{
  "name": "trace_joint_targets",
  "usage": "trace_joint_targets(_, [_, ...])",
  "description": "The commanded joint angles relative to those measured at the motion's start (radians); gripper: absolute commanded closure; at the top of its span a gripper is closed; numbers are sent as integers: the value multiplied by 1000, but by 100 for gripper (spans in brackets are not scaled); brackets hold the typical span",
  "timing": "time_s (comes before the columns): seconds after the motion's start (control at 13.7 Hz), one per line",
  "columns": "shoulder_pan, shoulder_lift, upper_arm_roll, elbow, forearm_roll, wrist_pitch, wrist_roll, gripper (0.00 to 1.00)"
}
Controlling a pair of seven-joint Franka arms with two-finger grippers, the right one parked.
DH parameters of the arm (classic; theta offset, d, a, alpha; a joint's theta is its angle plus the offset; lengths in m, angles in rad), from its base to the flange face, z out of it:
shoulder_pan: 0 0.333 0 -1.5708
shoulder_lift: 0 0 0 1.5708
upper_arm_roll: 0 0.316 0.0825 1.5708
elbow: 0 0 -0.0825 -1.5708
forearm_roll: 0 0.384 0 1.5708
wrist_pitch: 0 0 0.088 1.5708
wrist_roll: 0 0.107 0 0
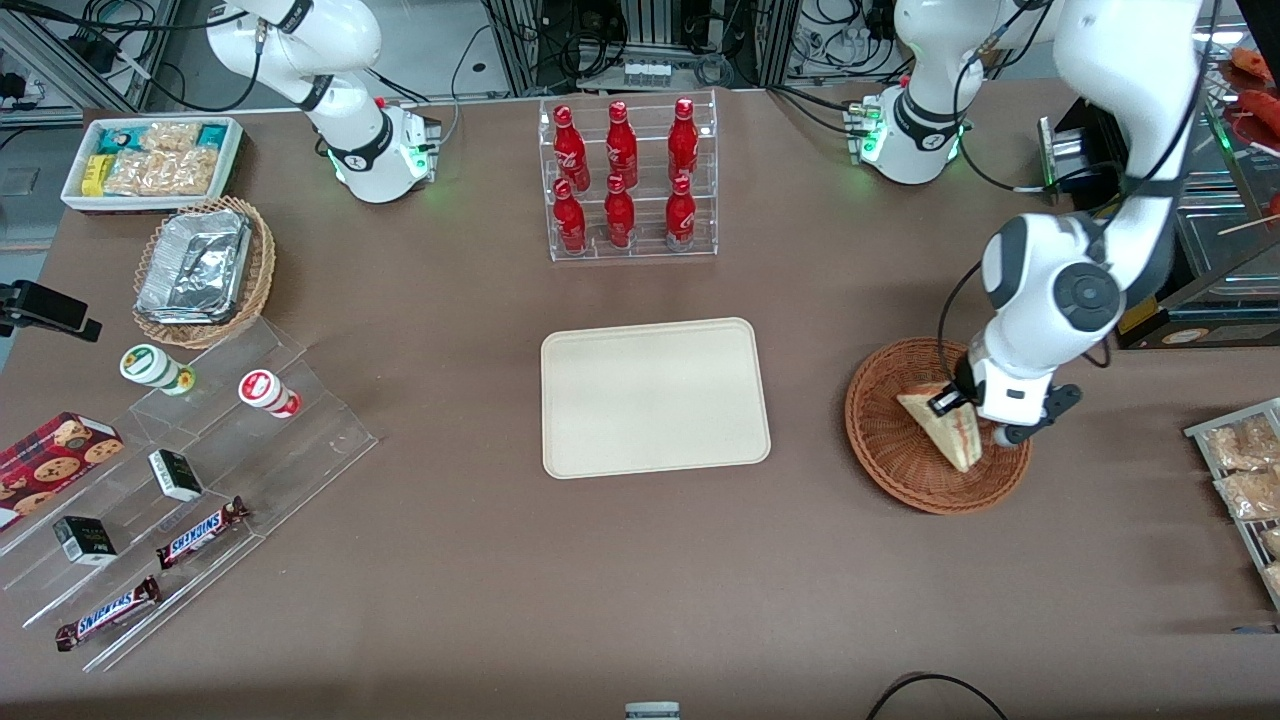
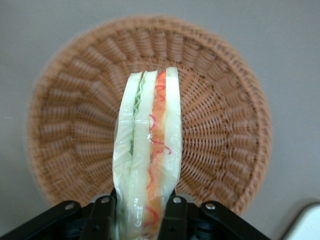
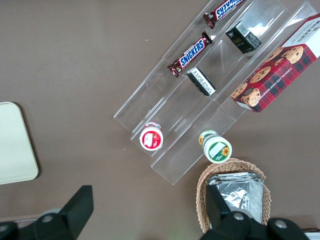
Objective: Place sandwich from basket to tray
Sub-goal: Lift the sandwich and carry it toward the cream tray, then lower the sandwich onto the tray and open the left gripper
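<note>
My left gripper (image 1: pixel 972 415) hangs over the round reddish-brown wicker basket (image 1: pixel 880 440) at the working arm's end of the table, shut on the sandwich (image 1: pixel 940 424). The wrist view shows the clear-wrapped wedge (image 2: pixel 148 150) with green and red filling squeezed between the two black fingers (image 2: pixel 102 215), lifted above the basket's woven floor (image 2: pixel 220 125). The cream tray (image 1: pixel 655 397) lies bare at the table's middle, beside the basket; a corner of the tray (image 2: pixel 306 225) shows in the wrist view, and an edge of the tray (image 3: pixel 12 145) shows from the parked arm's wrist.
A clear rack of red bottles (image 1: pixel 628 180) stands farther from the front camera than the tray. Toward the parked arm's end are a foil-filled pale basket (image 1: pixel 205 270), a white snack bin (image 1: pixel 150 160) and an acrylic stand with candy bars (image 1: pixel 180 480). Snack packets (image 1: pixel 1245 470) lie near the working arm's table edge.
</note>
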Motion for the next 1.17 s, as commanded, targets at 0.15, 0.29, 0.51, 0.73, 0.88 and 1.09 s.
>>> trace_joint_targets(0.15, [-97,-65,-23,305,42,-406,-35,100])
trace_joint_targets(0.29, [-206,-49,-27,367,42,-441,-81,100])
trace_joint_targets(0.51, [-399,25,-27,390,68,-424,-141,100])
trace_joint_targets(0.73, [-513,173,-27,529,53,-405,-184,100])
trace_joint_targets(0.88, [-587,293,-27,635,52,-404,-232,100])
trace_joint_targets(1.09, [-660,453,-27,751,57,-332,-258,100])
